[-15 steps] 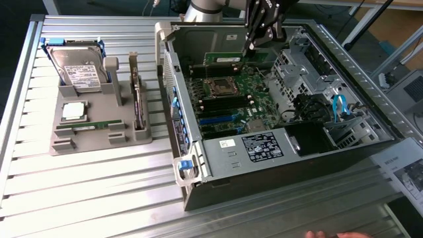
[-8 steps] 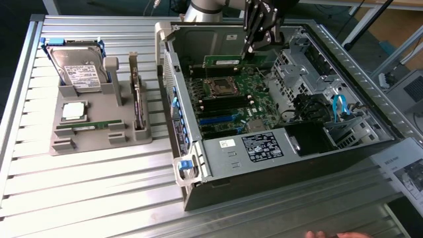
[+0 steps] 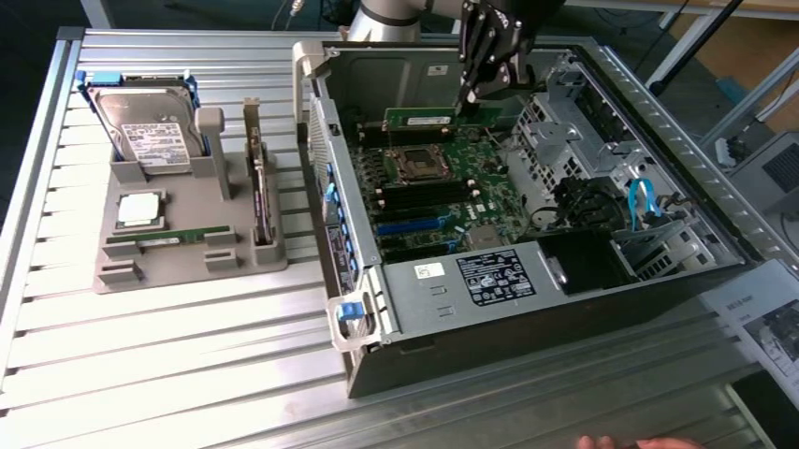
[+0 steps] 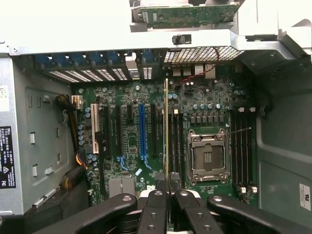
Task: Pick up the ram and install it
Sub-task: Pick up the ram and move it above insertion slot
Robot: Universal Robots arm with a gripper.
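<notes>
Green ram [image 3: 418,119]: pinched edge-on in the closed gripper [image 4: 168,187], above motherboard [image 4: 131,141] inside case [image 3: 374,70].
Aim: probably parallel over slot [image 4: 181,141] beside socket [image 4: 208,156].
Care: level descent, even press, no tilt.

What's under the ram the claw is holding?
Under the ram, shut in the claw, lies the green main board with black slots beside the empty chip socket. The stick's edge hides the strip directly beneath it.
</notes>
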